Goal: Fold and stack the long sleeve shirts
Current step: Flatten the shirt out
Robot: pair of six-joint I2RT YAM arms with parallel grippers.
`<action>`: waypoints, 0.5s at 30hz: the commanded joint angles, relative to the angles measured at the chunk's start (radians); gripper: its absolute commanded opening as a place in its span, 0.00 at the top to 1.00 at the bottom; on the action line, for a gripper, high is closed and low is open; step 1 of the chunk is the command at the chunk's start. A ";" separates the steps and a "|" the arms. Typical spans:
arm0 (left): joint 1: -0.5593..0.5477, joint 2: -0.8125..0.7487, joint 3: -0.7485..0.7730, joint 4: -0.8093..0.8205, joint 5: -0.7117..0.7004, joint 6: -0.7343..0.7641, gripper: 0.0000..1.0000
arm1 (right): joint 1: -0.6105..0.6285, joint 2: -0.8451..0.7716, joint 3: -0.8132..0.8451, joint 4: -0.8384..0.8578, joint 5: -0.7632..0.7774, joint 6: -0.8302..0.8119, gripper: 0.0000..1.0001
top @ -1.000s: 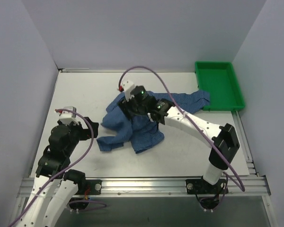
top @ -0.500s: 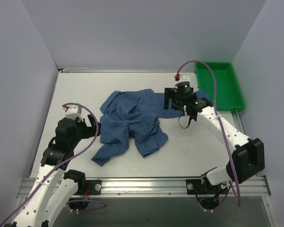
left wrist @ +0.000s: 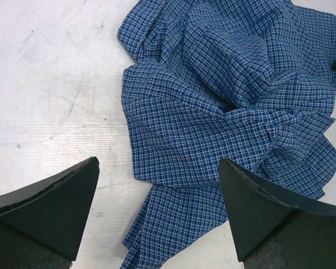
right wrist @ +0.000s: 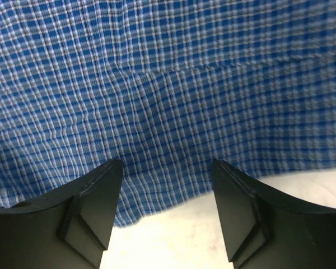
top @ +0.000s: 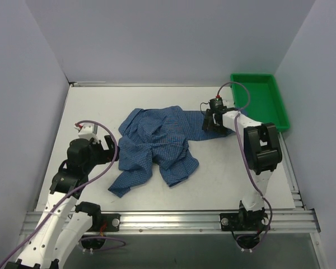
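Note:
One blue fine-checked long sleeve shirt (top: 157, 140) lies crumpled on the white table, with a sleeve trailing toward the front left. My left gripper (top: 109, 148) is open just off the shirt's left edge. In the left wrist view the left gripper (left wrist: 158, 162) has its jaws wide apart, with the shirt (left wrist: 229, 84) ahead and a strip of cloth below the gap. My right gripper (top: 209, 120) is at the shirt's right edge. In the right wrist view the right gripper (right wrist: 167, 162) is open low over the hem of the shirt (right wrist: 157, 73), holding nothing.
A green tray (top: 260, 103) stands at the back right corner, just right of my right gripper. Grey walls close in the table on the left, back and right. Bare white table (top: 229, 174) lies in front of the shirt.
My right gripper left the shirt's middle and swung right, then dropped to its right edge. The shirt now lies flatter and wider. My left gripper stayed beside the shirt.

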 commanded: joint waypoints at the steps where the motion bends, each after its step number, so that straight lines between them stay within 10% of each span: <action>1: 0.008 -0.003 0.010 0.046 0.017 -0.005 0.02 | 0.006 0.039 0.073 -0.010 -0.007 0.051 0.37; 15: 0.008 -0.013 0.010 0.043 0.014 -0.004 0.02 | 0.232 0.244 0.312 -0.097 -0.220 -0.012 0.90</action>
